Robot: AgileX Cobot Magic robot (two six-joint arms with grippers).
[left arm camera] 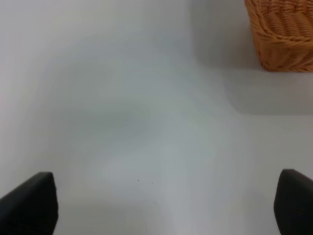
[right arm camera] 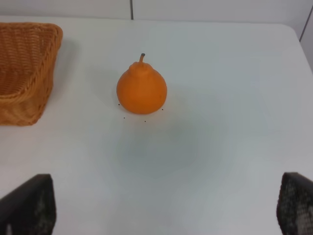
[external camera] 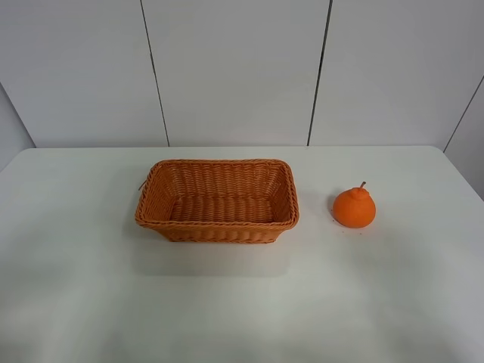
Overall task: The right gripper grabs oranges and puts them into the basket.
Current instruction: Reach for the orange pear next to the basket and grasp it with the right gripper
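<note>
One orange (external camera: 354,206) with a knobbed top and short brown stem stands upright on the white table, to the right of the wicker basket (external camera: 218,224), which is empty. The orange also shows in the right wrist view (right arm camera: 142,88), with the basket's corner (right arm camera: 27,73) beside it. My right gripper (right arm camera: 166,205) is open and empty, its fingertips (right arm camera: 32,203) wide apart, short of the orange and not touching it. My left gripper (left arm camera: 166,205) is open and empty over bare table, with a basket corner (left arm camera: 283,36) ahead of it. Neither gripper shows in the exterior high view.
The white table (external camera: 242,302) ends at a white panelled wall (external camera: 242,68) behind the basket. The table's right edge runs well away from the orange.
</note>
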